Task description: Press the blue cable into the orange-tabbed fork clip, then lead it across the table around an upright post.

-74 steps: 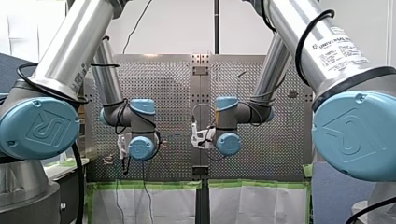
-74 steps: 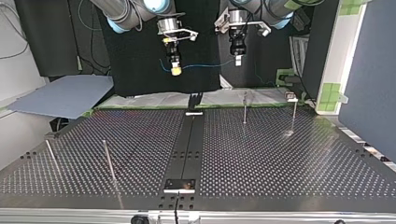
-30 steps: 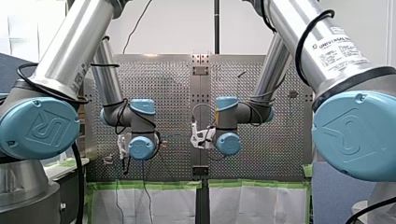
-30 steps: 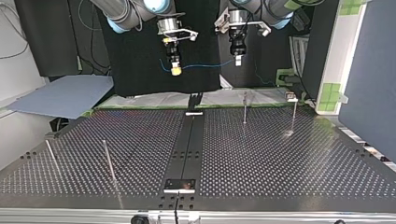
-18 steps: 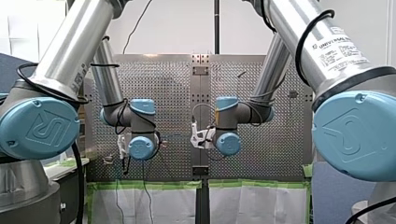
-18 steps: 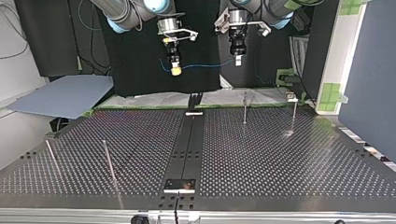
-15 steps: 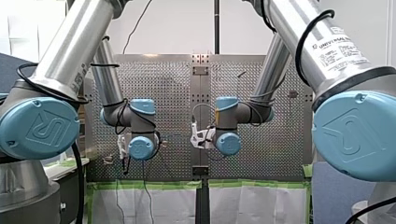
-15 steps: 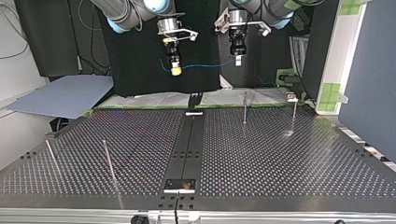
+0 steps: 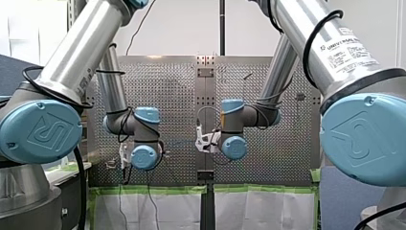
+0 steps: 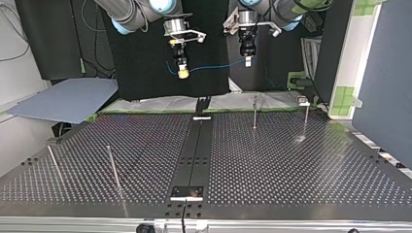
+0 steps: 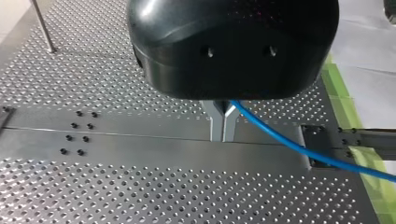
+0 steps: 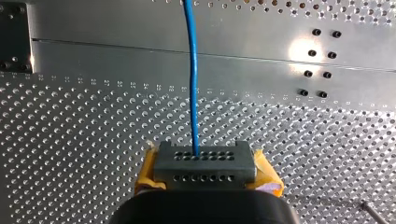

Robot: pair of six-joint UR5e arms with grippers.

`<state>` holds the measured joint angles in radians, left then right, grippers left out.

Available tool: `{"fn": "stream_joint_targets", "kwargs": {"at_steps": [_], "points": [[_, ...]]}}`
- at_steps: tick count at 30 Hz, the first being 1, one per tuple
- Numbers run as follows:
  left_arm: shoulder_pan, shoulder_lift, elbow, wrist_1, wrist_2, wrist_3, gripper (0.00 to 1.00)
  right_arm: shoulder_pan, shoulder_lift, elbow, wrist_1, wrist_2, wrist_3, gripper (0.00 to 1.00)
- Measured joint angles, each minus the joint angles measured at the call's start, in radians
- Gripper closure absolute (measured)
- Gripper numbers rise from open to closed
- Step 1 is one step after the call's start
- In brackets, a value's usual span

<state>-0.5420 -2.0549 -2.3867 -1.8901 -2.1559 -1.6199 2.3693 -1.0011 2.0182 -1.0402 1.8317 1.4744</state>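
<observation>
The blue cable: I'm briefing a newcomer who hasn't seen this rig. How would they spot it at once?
In the top view, look above the far edge of the perforated table, against the black backdrop. The blue cable stretches through the air from my right gripper to my left gripper. It alone is thin, blue and bridges the two.

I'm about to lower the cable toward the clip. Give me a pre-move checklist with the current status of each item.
1. Left gripper fingers shut on blue cable: ok.
2. Right gripper holding the cable: ok.
3. Cable span between the grippers clear of the table: ok, both are raised.
4. Upright posts standing, nothing leaning on them: ok.
5. Orange-tabbed fork clip located: cannot tell; the small fixture at the top view's right is too small to identify.
</observation>
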Motion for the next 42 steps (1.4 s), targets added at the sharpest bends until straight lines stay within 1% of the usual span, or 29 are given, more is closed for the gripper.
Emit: {"fn": "stream_joint_targets", "kwargs": {"at_steps": [13, 15, 18, 22, 25, 29, 31, 34, 39, 42], "points": [[0.002, -0.005, -0.002, 0.002, 0.002, 0.002, 1.00, 0.000, 0.000, 0.000, 0.000, 0.000, 0.000, 1.00], [0.010, -0.012, -0.009, 0.010, 0.010, 0.010, 1.00, -0.003, 0.005, 0.002, 0.005, 0.003, -0.004, 1.00], [0.031, -0.034, -0.031, 0.031, 0.031, 0.031, 1.00, -0.007, 0.026, 0.005, 0.026, 0.006, -0.010, 1.00], [0.072, -0.074, -0.063, 0.071, 0.066, 0.059, 1.00, -0.009, 0.059, 0.006, 0.058, 0.007, -0.012, 1.00], [0.103, -0.101, -0.071, 0.102, 0.075, 0.064, 1.00, -0.009, 0.088, 0.006, 0.072, 0.008, -0.012, 1.00], [0.144, -0.115, -0.073, 0.147, 0.078, 0.066, 1.00, -0.009, 0.126, 0.006, 0.077, 0.008, -0.012, 1.00], [0.156, -0.117, -0.073, 0.169, 0.078, 0.066, 1.00, -0.009, 0.143, 0.006, 0.078, 0.008, -0.012, 1.00], [0.162, -0.117, -0.073, 0.200, 0.078, 0.066, 1.00, -0.009, 0.153, 0.006, 0.078, 0.008, -0.012, 1.00], [0.165, -0.119, -0.075, 0.249, 0.080, 0.067, 1.00, -0.009, 0.156, 0.006, 0.078, 0.008, -0.012, 1.00], [0.177, -0.130, -0.086, 0.276, 0.091, 0.074, 1.00, -0.011, 0.150, 0.002, 0.085, 0.014, -0.011, 1.00]]}}
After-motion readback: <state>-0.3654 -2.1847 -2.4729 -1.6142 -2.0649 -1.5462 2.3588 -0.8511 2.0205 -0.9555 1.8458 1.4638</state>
